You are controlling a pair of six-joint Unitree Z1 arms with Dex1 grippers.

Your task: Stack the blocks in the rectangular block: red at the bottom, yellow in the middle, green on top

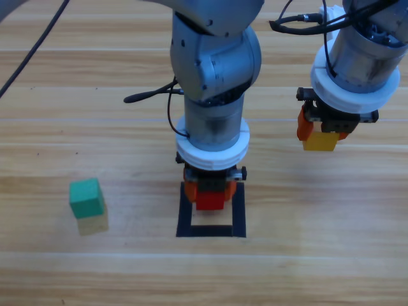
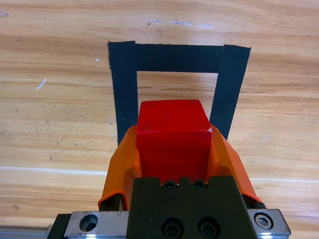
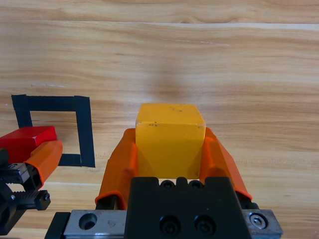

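My left gripper is shut on the red cube, which it holds over the far half of the black tape square. The left wrist view shows the red cube between the orange jaws, with the tape square just beyond it. I cannot tell whether the cube touches the wood. My right gripper hangs to the upper right, away from the square, shut on the yellow cube. The yellow cube fills its jaws. The teal-green cube stands alone on the table at the left.
In the right wrist view, the left gripper with the red cube appears at the left edge, over the tape square. Black cables hang near both arms at the top. Bare wood lies between the green cube and the square.
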